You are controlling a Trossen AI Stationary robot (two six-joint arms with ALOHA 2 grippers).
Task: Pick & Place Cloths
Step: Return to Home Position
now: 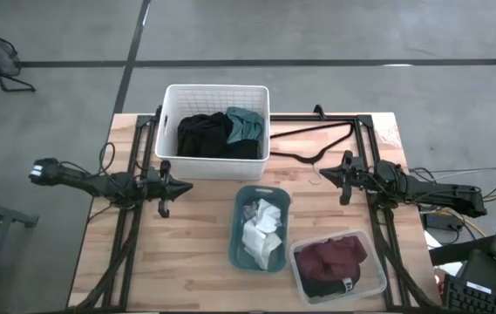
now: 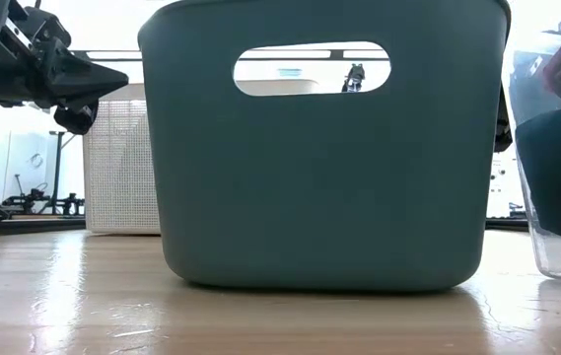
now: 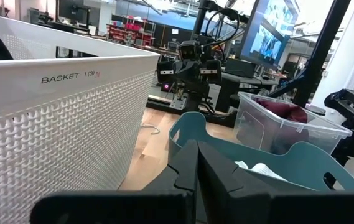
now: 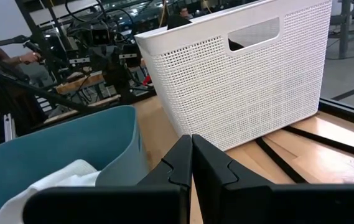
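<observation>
A wooden table (image 1: pixel 195 262) is seen from above, with every cloth already in a container. A black cloth (image 1: pixel 202 135) and a teal cloth (image 1: pixel 248 124) are held in the white basket (image 1: pixel 217 87), white cloths (image 1: pixel 261 231) in the blue bin (image 1: pixel 234 235), and a maroon cloth (image 1: pixel 335 257) in the clear bin (image 1: pixel 295 262). The blue bin, its long axis running front to back, is flanked by the left gripper (image 1: pixel 178 186) and the right gripper (image 1: pixel 333 174), neither clearly nearer.

At table height, the left gripper (image 2: pixel 112 79) is shown raised, beside the blue bin (image 2: pixel 324 197) and apart from it.

Past the left wrist, the fingers (image 3: pixel 183 171) are pressed together on nothing.

Past the right wrist, the fingers (image 4: pixel 180 155) are likewise closed and empty, so a retreat probably needs only clearance from the bin walls.
</observation>
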